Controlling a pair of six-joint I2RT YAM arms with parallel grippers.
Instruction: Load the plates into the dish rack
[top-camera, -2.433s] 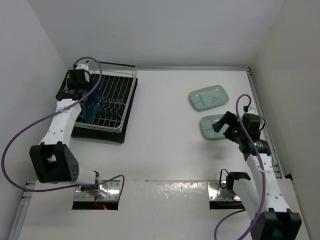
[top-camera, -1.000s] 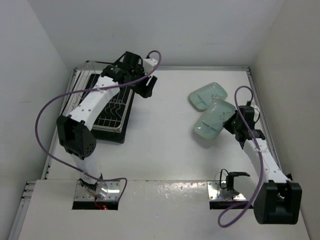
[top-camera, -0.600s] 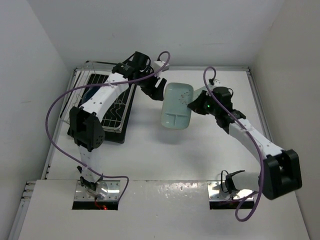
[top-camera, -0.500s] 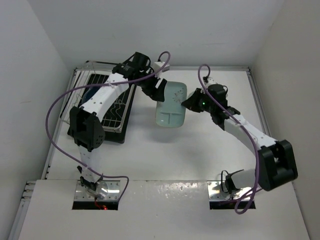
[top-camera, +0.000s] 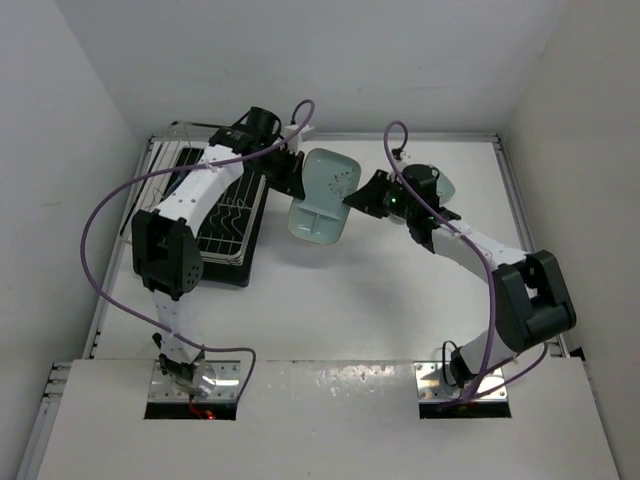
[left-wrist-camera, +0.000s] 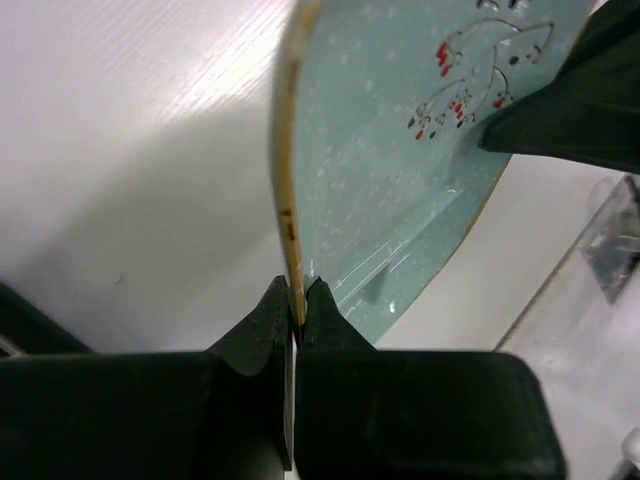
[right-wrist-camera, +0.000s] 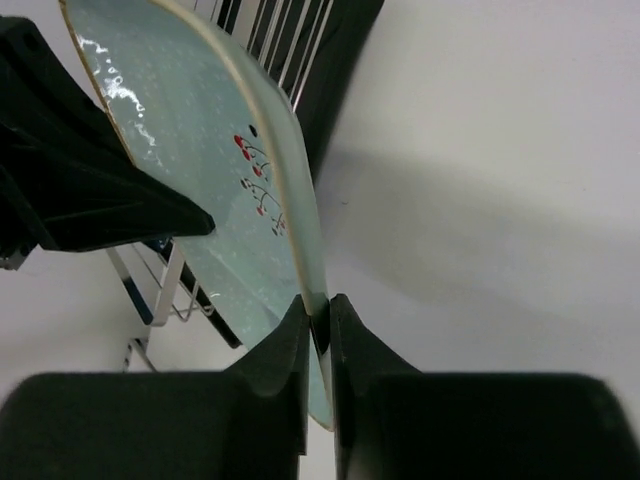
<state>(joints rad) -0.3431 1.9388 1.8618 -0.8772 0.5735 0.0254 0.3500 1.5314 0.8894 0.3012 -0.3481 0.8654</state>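
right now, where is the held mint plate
In the top view the mint plate hangs mid-table, just right of the dish rack, pinched between the left claw and right claw.

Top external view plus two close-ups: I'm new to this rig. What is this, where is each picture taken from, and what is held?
Two robot arms are bolted at the near edge of a white table. The wide picture looks down from above and behind them; each close-up comes from a camera on one wrist, its own fingers in view. On the table stand a wire dish rack and a pale plate, partly hidden behind the right arm. A mint-green plate is held off the table beside the rack: the left gripper pinches one rim, the right gripper the opposite rim.
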